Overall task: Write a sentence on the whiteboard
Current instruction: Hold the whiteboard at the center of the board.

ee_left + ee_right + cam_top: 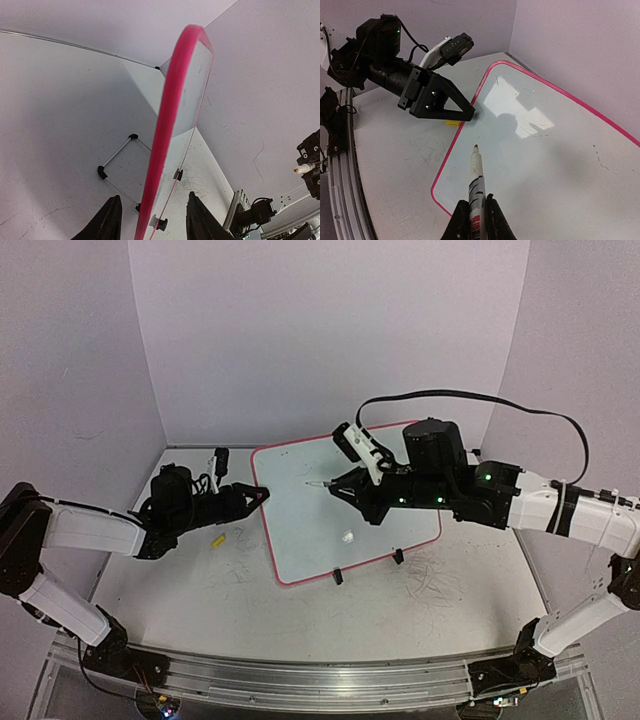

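right claw (476,204): clamped on the marker (476,177), gripped low on the barrel, with the bare tip out ahead. the marker's long axis runs from the claw toward the left arm. the tip sits over the whiteboard (545,165), just inside the pink rim (470,105) at the board's left end. whether the tip touches the surface cannot be told.

left claw (152,220): jaws apart, one on either side of the rim, with a gap showing on each side; not clamped. in the top view it meets the board's left edge, and the marker tip lies just across the rim from it.

whiteboard: lies on the tabletop (180,590) between the two arms. its long axis runs left to right, a little askew, with the clip feet (337,575) on the near edge. the right arm reaches over its far right part. the sentence is not to be seen; only faint stray marks show.

judgement: the coming stroke turns on the run from the tip rightward along the board's long axis, back toward the right arm. the right claw is the writing one. the left claw is placed to steady the board and would need to close on the rim first. risk: an unheld board may slide under the tip.
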Available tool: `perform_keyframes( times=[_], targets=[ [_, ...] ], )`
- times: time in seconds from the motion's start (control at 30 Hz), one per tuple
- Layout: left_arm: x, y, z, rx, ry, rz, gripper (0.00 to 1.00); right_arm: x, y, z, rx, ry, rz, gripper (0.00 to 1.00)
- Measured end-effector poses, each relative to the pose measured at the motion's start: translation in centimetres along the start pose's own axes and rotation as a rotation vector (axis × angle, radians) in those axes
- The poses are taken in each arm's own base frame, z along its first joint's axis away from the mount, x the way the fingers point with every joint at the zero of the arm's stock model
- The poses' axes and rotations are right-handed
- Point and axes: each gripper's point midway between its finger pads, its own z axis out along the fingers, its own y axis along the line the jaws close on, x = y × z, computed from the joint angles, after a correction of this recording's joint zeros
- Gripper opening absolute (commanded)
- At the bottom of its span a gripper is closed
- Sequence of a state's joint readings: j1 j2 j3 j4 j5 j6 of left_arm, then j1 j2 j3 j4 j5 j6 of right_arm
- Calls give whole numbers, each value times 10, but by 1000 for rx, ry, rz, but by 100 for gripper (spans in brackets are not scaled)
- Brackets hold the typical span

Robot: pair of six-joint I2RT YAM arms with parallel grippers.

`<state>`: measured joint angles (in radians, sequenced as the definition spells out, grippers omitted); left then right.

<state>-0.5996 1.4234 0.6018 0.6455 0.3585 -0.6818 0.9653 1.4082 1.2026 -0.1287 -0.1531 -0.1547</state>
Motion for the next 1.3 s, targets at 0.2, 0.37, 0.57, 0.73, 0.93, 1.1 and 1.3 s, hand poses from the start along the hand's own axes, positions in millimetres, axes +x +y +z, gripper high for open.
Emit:
perform_keyframes(
  times=[0.2, 0.37, 0.57, 0.73, 0.93, 1.1, 1.3],
  targets=[
    [-6, -6, -2, 56, 0, 12, 30, 3, 3, 7, -18, 12, 1, 0],
    [-3, 0, -1, 74, 23, 14, 23, 3, 6, 9, -36, 12, -1, 0],
    [4, 2, 1, 95, 55, 37, 14, 3, 13, 9, -60, 13, -5, 0],
    [8, 4, 1, 104, 70, 63, 9, -1, 15, 13, -66, 18, -10, 0],
    [7, 1, 1, 122, 67, 118, 6, -1, 15, 23, -52, 33, -11, 0],
    [7, -3, 0, 142, 68, 146, 2, 6, 13, 31, -31, 56, 2, 0],
    [7, -3, 0, 144, 68, 158, 0, 9, 7, 32, 16, 67, 21, 0]
  ],
)
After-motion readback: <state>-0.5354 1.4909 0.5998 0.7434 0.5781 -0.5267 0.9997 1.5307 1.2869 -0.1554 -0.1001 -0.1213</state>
